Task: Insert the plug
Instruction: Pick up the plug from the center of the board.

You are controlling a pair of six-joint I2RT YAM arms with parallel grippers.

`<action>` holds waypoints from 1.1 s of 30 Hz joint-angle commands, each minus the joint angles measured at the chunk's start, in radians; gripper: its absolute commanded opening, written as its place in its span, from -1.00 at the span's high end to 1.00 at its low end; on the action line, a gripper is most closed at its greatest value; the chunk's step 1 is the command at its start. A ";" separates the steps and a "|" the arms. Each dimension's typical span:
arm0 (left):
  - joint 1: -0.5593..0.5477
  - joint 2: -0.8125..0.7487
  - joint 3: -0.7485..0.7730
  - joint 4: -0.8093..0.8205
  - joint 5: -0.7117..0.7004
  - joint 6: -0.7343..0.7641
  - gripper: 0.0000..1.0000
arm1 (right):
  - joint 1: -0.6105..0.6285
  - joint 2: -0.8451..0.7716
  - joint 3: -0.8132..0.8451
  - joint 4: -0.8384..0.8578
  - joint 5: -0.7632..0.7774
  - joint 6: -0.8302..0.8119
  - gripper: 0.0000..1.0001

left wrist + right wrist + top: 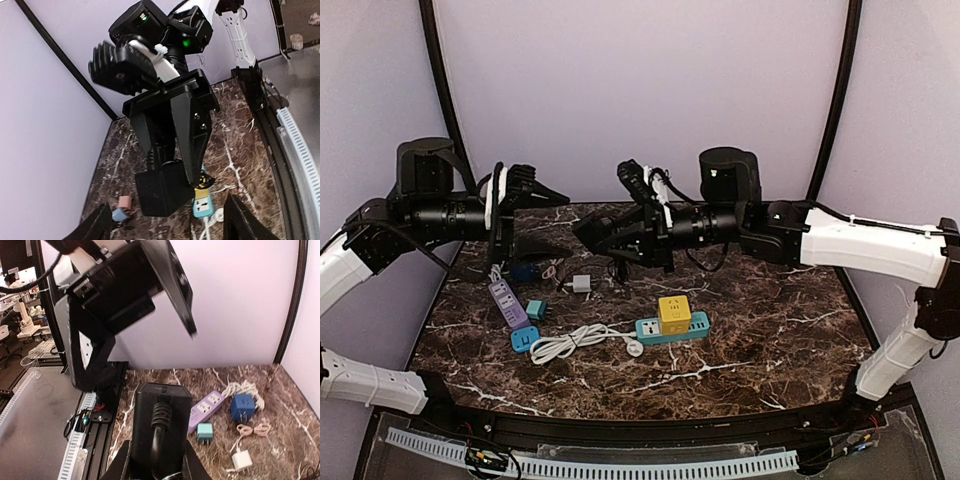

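surface: dark marble counter (770, 340) with white veins. plain lilac walls (640, 80) behind and at the sides, a curved black pole (835, 110) in each back corner, a slotted white cable duct (650, 468) along the near edge.

on the counter: a purple power strip (507, 303) at left, a teal power strip (698, 325) at centre with a yellow cube (673, 313) standing on it, and a coiled white cable (575, 343) between them. a small white charger (582, 284) lies further back.

right arm (860, 245): jaws clamped on the black plug block (160, 415), held in the air over the back of the counter, in no socket.

left arm (440, 218): raised at left, jaws apart, nothing between them.
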 commanded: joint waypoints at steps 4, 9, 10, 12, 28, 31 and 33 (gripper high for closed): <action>-0.003 0.082 0.097 0.015 0.053 -0.442 -0.39 | 0.028 -0.017 -0.021 0.228 0.040 -0.041 1.00; -0.003 0.113 0.115 -0.012 0.034 -0.348 -0.07 | 0.035 -0.023 -0.024 0.253 0.034 -0.043 1.00; -0.003 0.116 0.113 -0.014 0.037 -0.346 -0.03 | 0.035 -0.024 -0.024 0.256 0.032 -0.044 1.00; -0.004 0.120 0.109 -0.014 0.061 -0.336 0.22 | 0.037 -0.022 -0.022 0.251 0.030 -0.047 1.00; -0.007 0.151 0.181 -0.181 -0.141 -0.124 0.99 | 0.045 -0.090 0.065 -0.260 0.306 -0.258 -0.30; -0.021 0.185 0.227 -0.252 -0.201 -0.095 0.99 | 0.048 -0.063 0.132 -0.378 0.345 -0.301 -0.32; -0.032 0.199 0.236 -0.280 -0.237 -0.075 0.99 | 0.049 -0.036 0.176 -0.422 0.340 -0.313 -0.32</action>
